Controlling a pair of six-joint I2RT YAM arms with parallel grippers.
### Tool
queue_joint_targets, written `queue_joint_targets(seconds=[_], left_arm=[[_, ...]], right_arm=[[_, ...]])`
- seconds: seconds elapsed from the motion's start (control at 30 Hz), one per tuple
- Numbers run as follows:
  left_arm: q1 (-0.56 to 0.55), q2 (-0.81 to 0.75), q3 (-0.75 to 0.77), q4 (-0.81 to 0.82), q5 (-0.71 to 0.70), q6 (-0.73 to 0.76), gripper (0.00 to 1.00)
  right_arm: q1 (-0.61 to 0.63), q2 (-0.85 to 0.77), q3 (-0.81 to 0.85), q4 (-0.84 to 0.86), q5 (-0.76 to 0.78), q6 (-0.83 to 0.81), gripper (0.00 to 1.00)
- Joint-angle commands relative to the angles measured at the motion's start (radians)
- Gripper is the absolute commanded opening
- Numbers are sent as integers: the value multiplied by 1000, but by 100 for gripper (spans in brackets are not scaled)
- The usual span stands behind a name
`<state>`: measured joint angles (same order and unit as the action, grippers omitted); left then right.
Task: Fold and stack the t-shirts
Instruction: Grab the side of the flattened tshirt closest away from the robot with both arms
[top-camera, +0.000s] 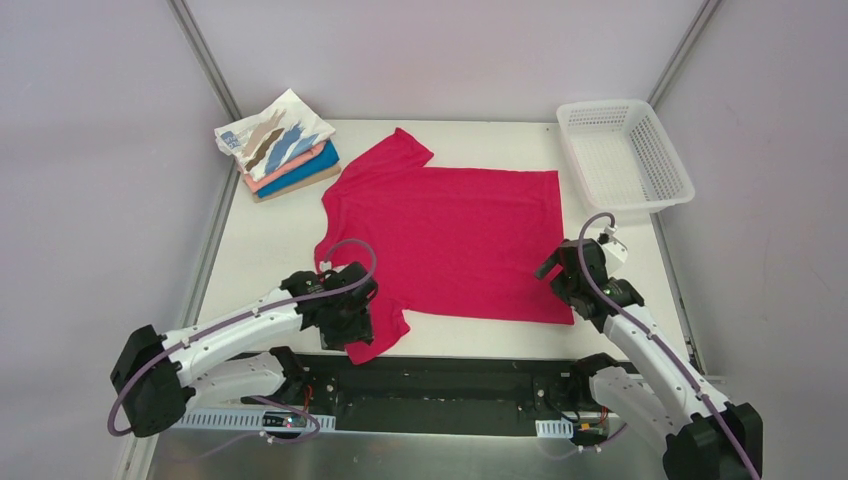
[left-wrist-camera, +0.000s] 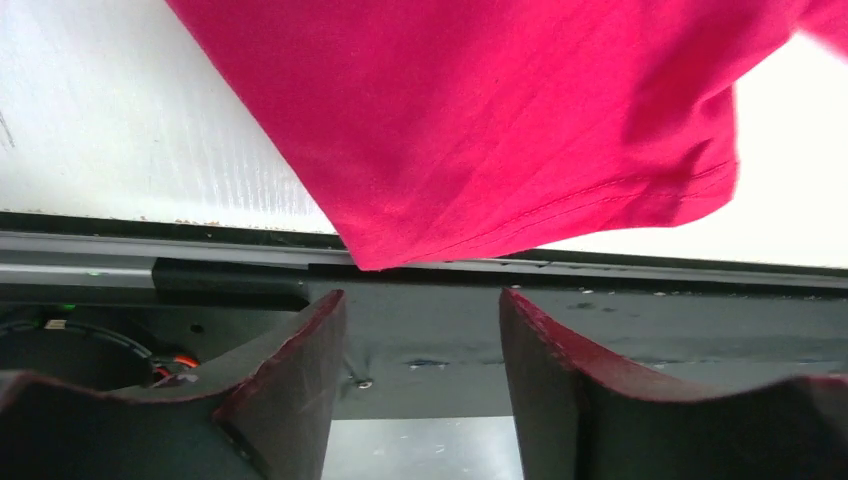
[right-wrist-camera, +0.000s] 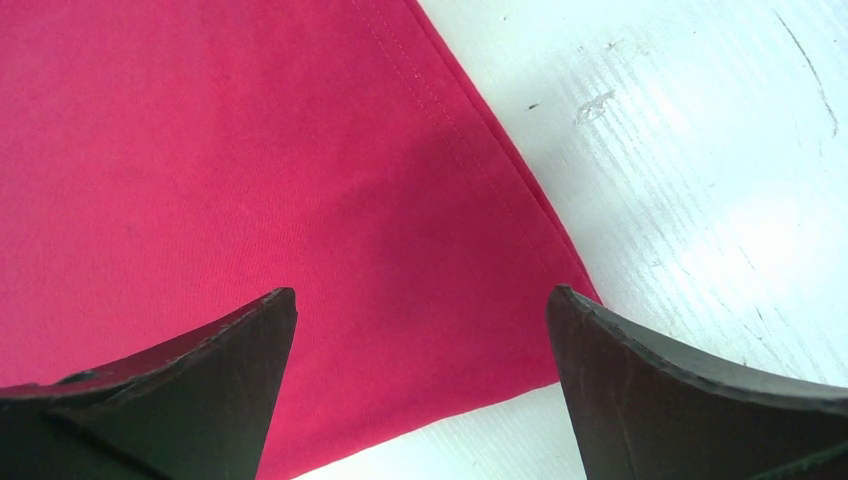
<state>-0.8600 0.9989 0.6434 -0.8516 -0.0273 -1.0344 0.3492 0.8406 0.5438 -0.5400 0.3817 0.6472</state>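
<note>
The crimson t-shirt (top-camera: 450, 235) lies spread flat on the table (top-camera: 270, 245), presumably for folding, with the left fingers (left-wrist-camera: 290, 370) parted and empty at its near sleeve and the right fingers (right-wrist-camera: 220, 380) wide apart, empty, over its near hem corner.

White table top (top-camera: 270, 250), scuffed, under soft even light; plain pale grey wall panels (top-camera: 440, 50) behind far edge and along both sides; aluminium frame posts (top-camera: 205, 60) slanting up from both far corners; black base plate (top-camera: 440, 385) along near edge.
</note>
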Motion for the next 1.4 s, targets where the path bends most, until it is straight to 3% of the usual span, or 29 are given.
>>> queue_joint_targets(seconds=[0.0, 0.1, 0.47, 0.57, 0.67, 0.8, 1.03, 1.37], left_arm=[[-34, 63, -12, -14, -24, -68, 49], [-46, 102, -27, 23, 8, -71, 38], [-57, 199, -60, 83, -28, -74, 38], [-57, 235, -40, 97, -46, -68, 27], [-59, 235, -25, 99, -26, -57, 3], [-58, 179, -33, 98, 11, -59, 0], [-57, 104, -25, 98, 69, -33, 0], [-58, -14, -46, 95, 87, -12, 0]], right_arm=[[-16, 17, 0, -14, 18, 19, 99], [-24, 16, 0, -15, 17, 20, 100], [-45, -31, -35, -18, 0, 32, 99], [-51, -51, -37, -38, -14, 39, 99], [-54, -71, -18, -133, -3, 88, 100], [-61, -125, -19, -272, 22, 216, 99], [-62, -274, -147, -238, -48, 325, 81], [-61, -146, -210, -93, -96, 317, 41]])
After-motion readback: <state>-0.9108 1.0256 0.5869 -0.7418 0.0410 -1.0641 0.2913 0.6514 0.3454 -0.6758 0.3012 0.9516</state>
